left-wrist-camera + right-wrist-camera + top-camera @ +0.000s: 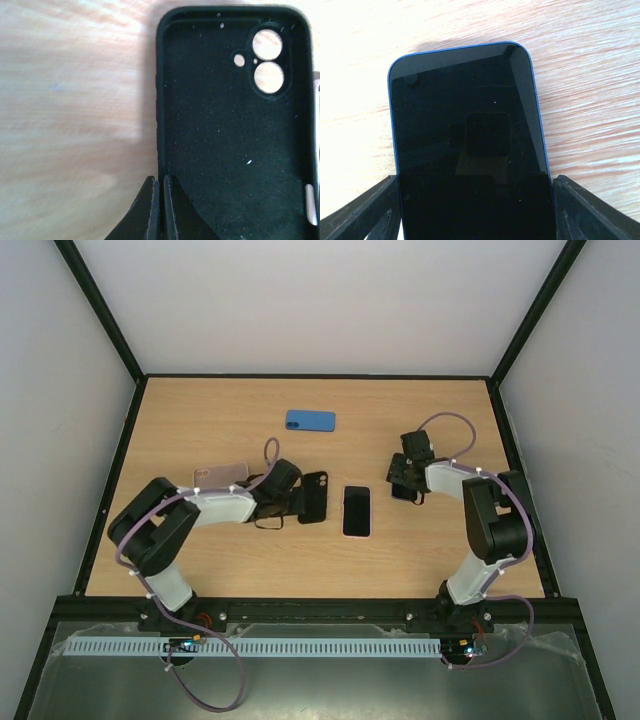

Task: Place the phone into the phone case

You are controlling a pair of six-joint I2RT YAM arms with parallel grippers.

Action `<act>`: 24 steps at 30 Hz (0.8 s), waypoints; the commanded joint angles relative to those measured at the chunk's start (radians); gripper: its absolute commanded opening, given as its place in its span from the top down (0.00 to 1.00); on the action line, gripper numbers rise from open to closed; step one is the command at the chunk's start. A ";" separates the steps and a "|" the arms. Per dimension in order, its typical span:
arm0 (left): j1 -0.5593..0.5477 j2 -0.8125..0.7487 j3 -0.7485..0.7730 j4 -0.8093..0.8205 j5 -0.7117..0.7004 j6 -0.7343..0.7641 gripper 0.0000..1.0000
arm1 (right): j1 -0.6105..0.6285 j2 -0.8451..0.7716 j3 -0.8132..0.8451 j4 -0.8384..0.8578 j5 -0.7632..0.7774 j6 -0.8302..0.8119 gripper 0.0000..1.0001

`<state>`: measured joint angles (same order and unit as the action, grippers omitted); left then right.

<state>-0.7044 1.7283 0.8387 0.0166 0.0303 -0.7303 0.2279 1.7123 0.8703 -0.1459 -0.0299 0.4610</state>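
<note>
A black phone case (235,140) lies inside up on the table, its camera holes at the far end. My left gripper (161,178) is shut on the case's left wall, one finger inside and one outside. In the top view the case (314,497) lies just right of that gripper (288,498). A blue-edged phone (467,145) lies screen up. My right gripper (475,181) is shut on it, with a finger against each long side. In the top view this gripper (405,483) is at the right and hides most of the phone.
A second phone with a pink rim (357,511) lies screen up between the two grippers. A blue case (310,420) lies further back at the centre. A pale pink case (221,475) lies behind the left arm. Black frame rails edge the table.
</note>
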 commanded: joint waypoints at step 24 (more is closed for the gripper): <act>-0.203 -0.356 -0.318 -0.061 -0.259 -0.785 0.91 | 0.091 -0.124 -0.121 -0.041 -0.099 0.056 0.33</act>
<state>-0.8989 1.3869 0.5449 -0.0002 -0.1661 -1.3830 0.3080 1.6142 0.7715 -0.1154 -0.1097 0.5018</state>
